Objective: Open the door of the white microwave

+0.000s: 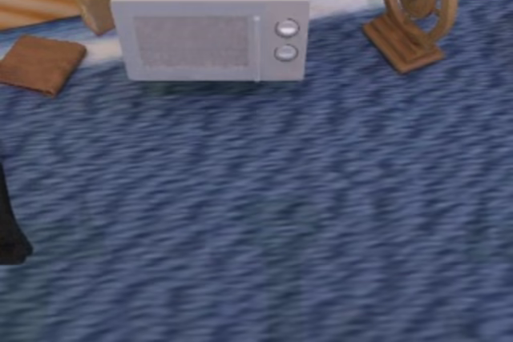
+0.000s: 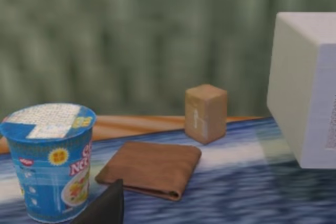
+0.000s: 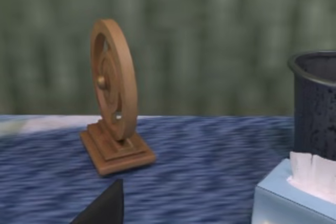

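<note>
Standing at the far edge of the table, left of centre, the white microwave (image 1: 210,18) faces the arms, so its door (image 1: 192,42) can be reached from the front; the door looks fully closed, so the task seems not yet begun; my left gripper (image 1: 12,234) sits at the table's left edge, but whether it is open I cannot tell; my right gripper (image 3: 105,208) shows only a dark tip; counted: one microwave, two knobs (image 1: 286,40), one wallet (image 1: 40,62), one small box (image 1: 94,2), one noodle cup (image 2: 50,158), one wooden wheel ornament (image 1: 413,10).
</note>
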Controlling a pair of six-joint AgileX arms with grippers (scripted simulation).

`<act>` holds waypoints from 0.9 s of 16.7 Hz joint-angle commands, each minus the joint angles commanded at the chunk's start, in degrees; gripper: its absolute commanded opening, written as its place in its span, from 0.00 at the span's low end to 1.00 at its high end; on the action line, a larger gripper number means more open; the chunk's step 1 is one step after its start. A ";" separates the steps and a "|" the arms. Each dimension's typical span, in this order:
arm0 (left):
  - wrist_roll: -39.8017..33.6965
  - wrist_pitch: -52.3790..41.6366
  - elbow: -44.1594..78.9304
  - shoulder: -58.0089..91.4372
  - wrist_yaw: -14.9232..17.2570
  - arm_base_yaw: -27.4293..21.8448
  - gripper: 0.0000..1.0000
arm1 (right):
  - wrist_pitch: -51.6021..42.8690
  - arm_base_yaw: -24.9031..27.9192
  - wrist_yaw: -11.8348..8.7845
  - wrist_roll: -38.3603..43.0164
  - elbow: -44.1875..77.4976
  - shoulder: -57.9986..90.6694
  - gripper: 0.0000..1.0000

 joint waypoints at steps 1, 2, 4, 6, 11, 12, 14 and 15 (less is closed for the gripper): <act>0.00 0.00 0.00 0.00 0.00 0.00 1.00 | 0.00 0.00 0.00 0.00 0.00 0.00 1.00; 0.00 0.00 0.00 0.00 0.00 0.00 1.00 | 0.00 0.00 0.00 0.00 0.00 0.00 1.00; -0.45 -1.17 1.67 1.71 -0.27 -0.61 1.00 | 0.00 0.00 0.00 0.00 0.00 0.00 1.00; -1.53 -3.86 5.65 5.80 -0.94 -1.97 1.00 | 0.00 0.00 0.00 0.00 0.00 0.00 1.00; -6.56 -15.49 25.89 26.31 -3.95 -7.84 1.00 | 0.00 0.00 0.00 0.00 0.00 0.00 1.00; -7.88 -18.33 31.50 31.83 -4.69 -9.32 1.00 | 0.00 0.00 0.00 0.00 0.00 0.00 1.00; -10.77 -24.25 43.78 43.62 -6.22 -12.46 1.00 | 0.00 0.00 0.00 0.00 0.00 0.00 1.00; -12.30 -27.26 50.31 49.73 -6.99 -14.10 1.00 | 0.00 0.00 0.00 0.00 0.00 0.00 1.00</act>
